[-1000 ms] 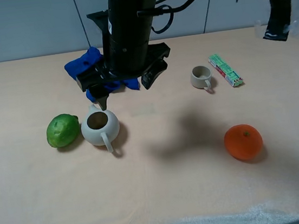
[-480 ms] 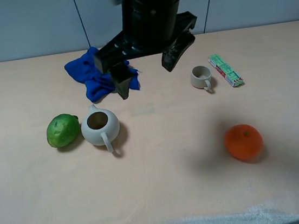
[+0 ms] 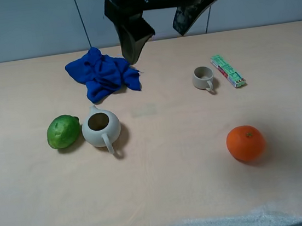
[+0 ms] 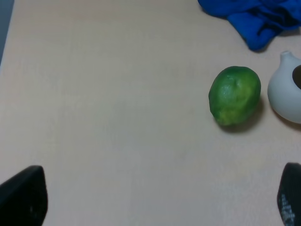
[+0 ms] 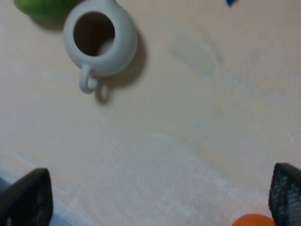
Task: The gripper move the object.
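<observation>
Here the pot (image 3: 101, 128) stands beside a lime (image 3: 63, 131), cloth (image 3: 103, 73) behind it.

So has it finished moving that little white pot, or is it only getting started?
Hard to call done. The pot stands upright on the table, close to the lime. Nothing is in hand: the right gripper hangs open high above the bare table, well clear of the pot. If a move is left, it needs to descend and grasp.

Left gripper (image 4: 155, 200) fingertips (image 4: 23, 197) wide apart, holding nothing. Green lime (image 4: 234, 95) on tan table (image 4: 108, 103), just beside off-white pot (image 4: 286, 92). Blue cloth (image 4: 256, 16) beyond.
</observation>
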You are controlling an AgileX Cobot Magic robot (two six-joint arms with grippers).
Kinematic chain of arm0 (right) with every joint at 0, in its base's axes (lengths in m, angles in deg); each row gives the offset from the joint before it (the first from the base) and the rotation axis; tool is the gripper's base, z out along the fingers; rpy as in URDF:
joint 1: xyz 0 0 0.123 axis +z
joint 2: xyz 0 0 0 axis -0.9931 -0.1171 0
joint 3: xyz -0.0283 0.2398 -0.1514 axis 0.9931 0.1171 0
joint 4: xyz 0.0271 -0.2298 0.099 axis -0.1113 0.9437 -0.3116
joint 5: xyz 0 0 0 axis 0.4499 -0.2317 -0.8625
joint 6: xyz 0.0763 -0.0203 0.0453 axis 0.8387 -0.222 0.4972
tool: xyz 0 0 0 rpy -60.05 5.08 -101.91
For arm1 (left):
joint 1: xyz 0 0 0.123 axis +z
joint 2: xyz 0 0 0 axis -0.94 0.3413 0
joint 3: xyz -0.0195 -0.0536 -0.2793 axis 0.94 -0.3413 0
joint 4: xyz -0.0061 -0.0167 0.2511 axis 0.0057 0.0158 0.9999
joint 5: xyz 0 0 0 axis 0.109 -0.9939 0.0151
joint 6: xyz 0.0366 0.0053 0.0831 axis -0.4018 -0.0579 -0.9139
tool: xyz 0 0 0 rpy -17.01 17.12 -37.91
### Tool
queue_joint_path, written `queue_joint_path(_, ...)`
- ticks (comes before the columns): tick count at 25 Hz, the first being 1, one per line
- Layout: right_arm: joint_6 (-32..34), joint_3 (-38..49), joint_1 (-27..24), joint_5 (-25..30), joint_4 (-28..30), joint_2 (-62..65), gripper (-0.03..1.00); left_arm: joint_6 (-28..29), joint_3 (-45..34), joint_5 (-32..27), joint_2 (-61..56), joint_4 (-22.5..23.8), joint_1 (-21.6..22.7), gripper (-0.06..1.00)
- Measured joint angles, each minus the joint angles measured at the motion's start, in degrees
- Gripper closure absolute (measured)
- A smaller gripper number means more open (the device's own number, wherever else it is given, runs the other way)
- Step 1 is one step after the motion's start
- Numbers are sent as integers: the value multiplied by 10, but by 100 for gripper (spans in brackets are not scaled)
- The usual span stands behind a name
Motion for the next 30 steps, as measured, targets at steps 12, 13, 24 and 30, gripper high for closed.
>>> queue_joint_path(12,-14,134,0,1,11,138,27,0,0,0,0,0,0,-5)
queue_joint_path(13,-14,148,0,1,13,150,27,0,0,0,0,0,0,-5)
queue_joint_path(24,-14,233,0,2,47,274,27,0,0,0,0,0,0,-5)
queue_joint_path(30,-14,278,-5,1,80,340,27,0,0,0,0,0,0,-5)
